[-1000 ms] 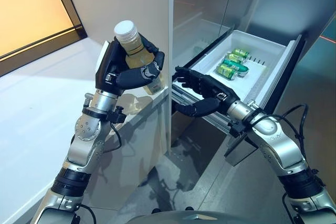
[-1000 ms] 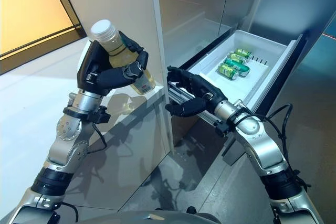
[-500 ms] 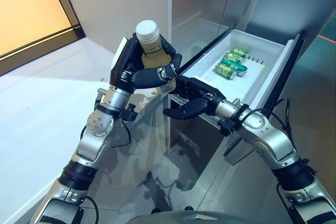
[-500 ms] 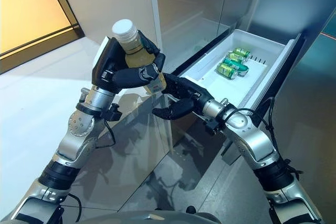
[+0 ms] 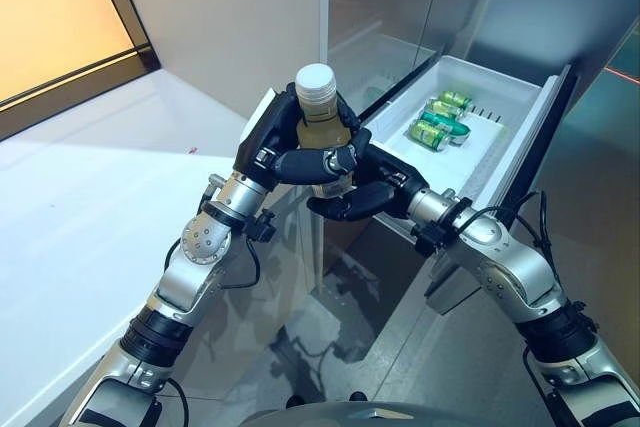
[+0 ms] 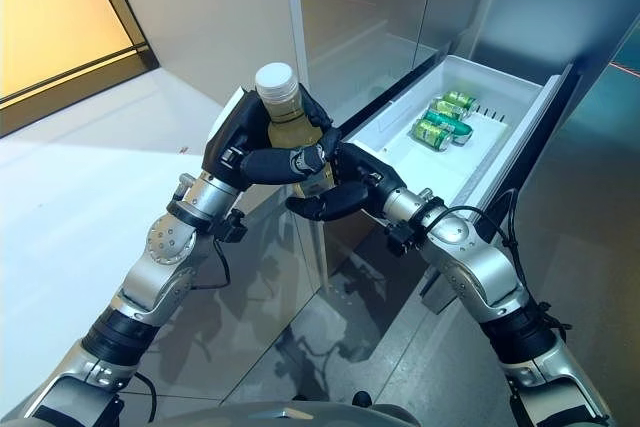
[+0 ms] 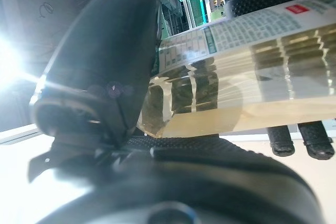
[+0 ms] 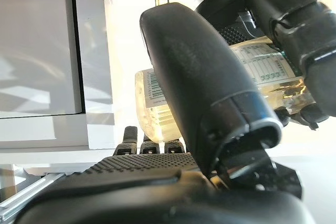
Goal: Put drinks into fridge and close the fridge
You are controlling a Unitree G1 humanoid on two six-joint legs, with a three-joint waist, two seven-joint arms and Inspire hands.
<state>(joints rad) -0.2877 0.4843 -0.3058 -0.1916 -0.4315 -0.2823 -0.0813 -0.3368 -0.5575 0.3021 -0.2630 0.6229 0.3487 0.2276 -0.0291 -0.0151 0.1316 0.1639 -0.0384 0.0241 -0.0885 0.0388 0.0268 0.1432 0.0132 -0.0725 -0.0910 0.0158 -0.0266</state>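
My left hand [image 5: 272, 144] is shut on a clear bottle [image 5: 319, 125] of pale yellow drink with a white cap and holds it upright in the air, in front of the fridge. My right hand [image 5: 376, 193] is open at the bottle's lower end, with its fingers on one side and its thumb on the other. The left wrist view shows the bottle [image 7: 252, 87] clamped under the thumb [image 7: 105, 72]. The right wrist view shows the bottle [image 8: 157, 103] past the right thumb [image 8: 205, 82]. The white fridge drawer [image 5: 498, 157] stands pulled open at the right, with green cans [image 5: 436, 124] lying in it.
A tall pale cabinet panel [image 5: 250, 7] stands behind the bottle, its edge right by both hands. A white counter [image 5: 80, 197] stretches to the left. The drawer's dark front [image 5: 540, 137] juts out at the right. A glossy floor [image 5: 330, 327] lies below.
My left hand has carried the bottle to the right, toward the panel's edge. My right hand has come left from the drawer's edge to the bottle's lower end.
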